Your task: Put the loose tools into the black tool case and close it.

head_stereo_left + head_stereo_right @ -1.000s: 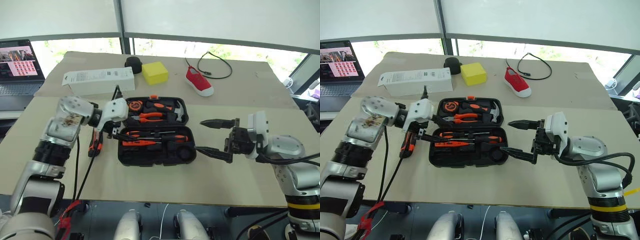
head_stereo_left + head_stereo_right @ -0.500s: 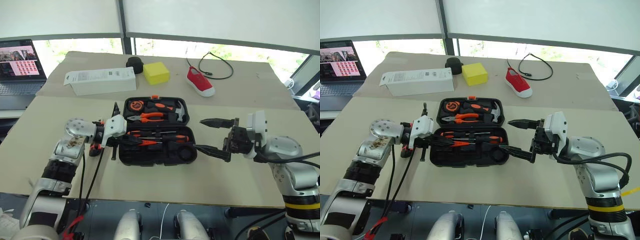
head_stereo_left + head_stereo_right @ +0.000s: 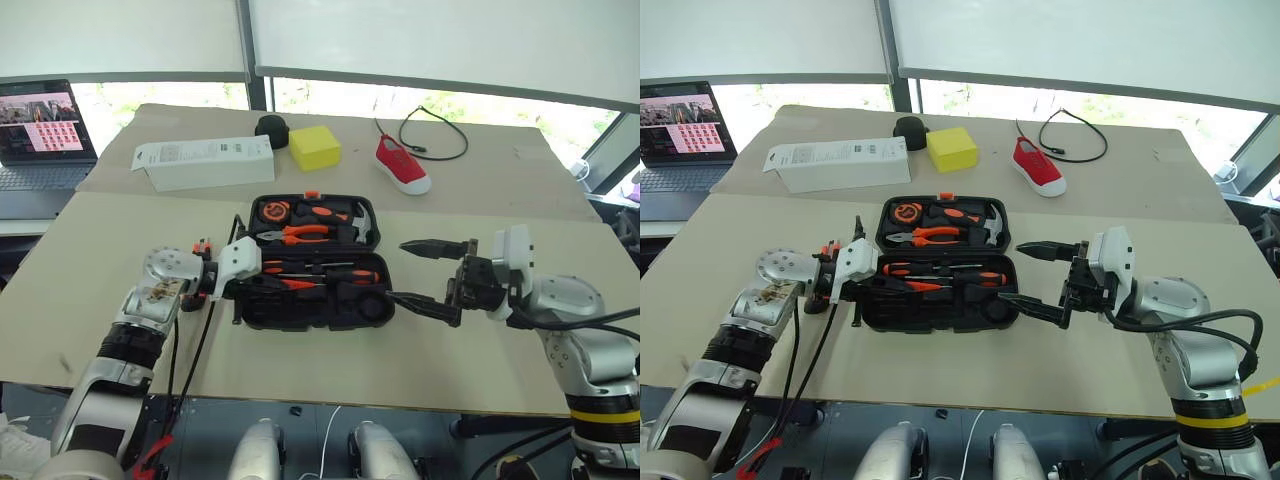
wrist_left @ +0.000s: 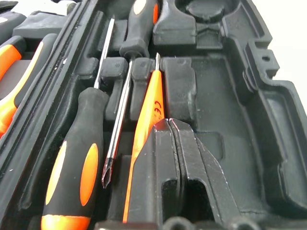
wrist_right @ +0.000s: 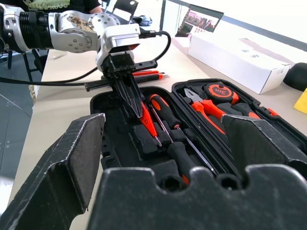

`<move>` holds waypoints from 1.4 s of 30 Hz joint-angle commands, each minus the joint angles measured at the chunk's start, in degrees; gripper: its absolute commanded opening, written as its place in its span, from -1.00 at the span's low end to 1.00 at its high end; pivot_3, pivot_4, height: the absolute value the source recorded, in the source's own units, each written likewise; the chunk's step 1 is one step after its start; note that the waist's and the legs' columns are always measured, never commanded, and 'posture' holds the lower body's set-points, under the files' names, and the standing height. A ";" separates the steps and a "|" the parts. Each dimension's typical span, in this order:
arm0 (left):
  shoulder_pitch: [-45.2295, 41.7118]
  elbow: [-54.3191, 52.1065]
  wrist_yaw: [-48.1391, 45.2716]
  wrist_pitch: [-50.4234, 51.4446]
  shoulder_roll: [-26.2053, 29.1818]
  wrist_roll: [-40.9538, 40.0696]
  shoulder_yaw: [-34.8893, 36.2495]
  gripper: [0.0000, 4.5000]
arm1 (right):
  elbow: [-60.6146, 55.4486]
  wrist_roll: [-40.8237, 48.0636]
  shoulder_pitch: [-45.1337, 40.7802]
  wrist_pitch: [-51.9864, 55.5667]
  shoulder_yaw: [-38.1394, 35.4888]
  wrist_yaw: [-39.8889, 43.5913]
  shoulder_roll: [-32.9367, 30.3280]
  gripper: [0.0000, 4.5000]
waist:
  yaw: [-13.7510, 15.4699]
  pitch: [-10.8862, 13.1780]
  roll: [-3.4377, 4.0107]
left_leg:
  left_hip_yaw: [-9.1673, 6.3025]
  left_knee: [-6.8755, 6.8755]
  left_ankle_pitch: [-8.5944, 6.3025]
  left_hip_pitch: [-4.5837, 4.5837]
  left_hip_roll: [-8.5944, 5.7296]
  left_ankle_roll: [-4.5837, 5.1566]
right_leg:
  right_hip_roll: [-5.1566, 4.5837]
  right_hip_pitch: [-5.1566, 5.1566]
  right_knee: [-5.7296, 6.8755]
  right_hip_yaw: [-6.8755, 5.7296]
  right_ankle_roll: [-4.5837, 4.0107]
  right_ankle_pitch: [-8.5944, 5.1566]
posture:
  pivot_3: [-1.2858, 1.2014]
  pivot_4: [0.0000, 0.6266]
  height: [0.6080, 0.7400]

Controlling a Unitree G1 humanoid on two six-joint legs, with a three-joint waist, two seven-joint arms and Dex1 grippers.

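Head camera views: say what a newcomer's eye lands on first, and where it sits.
The open black tool case in the middle of the table, its slots bright with orange-handled tools. The left gripper, shut, reaches into the case's near half over the orange tester pen. The right gripper hangs wide open just off the case's other end.
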 commanded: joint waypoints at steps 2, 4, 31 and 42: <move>-0.36 -2.90 1.96 1.08 -0.68 -2.49 2.46 -0.97 | -1.68 1.87 0.15 0.17 -1.56 -0.22 0.00 1.00 | 0.00 0.00 0.00 | -0.01 0.00 0.00 -0.04 0.00 0.00 | 0.00 -0.05 0.00 0.00 0.00 0.00 | 0.03 -0.52 1.00; -0.43 -1.83 2.77 0.25 -0.42 -1.29 2.08 -0.97 | -1.59 1.83 0.02 0.18 -1.42 -0.23 0.07 1.00 | -0.01 0.00 0.00 | -0.01 0.00 0.00 -0.03 0.00 0.00 | 0.00 -0.04 0.00 0.00 0.00 0.00 | 0.03 -0.52 1.00; 10.09 -12.40 8.80 7.11 4.29 -7.34 11.20 -0.66 | 0.55 1.60 4.24 -3.22 -4.33 3.39 -1.72 1.00 | -0.88 -0.02 0.04 | -0.02 -0.12 -0.01 0.59 0.09 0.00 | 0.03 0.60 -0.12 -0.01 -0.01 -0.01 | 0.03 -0.52 1.00; 50.10 -28.03 17.65 10.85 7.81 -17.79 50.67 0.97 | 10.33 -2.57 10.81 -18.95 -7.70 10.34 -1.42 1.00 | -1.71 0.04 0.03 | -0.30 -0.39 -0.06 0.96 0.16 0.02 | -0.24 0.84 -0.30 0.01 0.01 -0.08 | 0.03 -0.52 1.00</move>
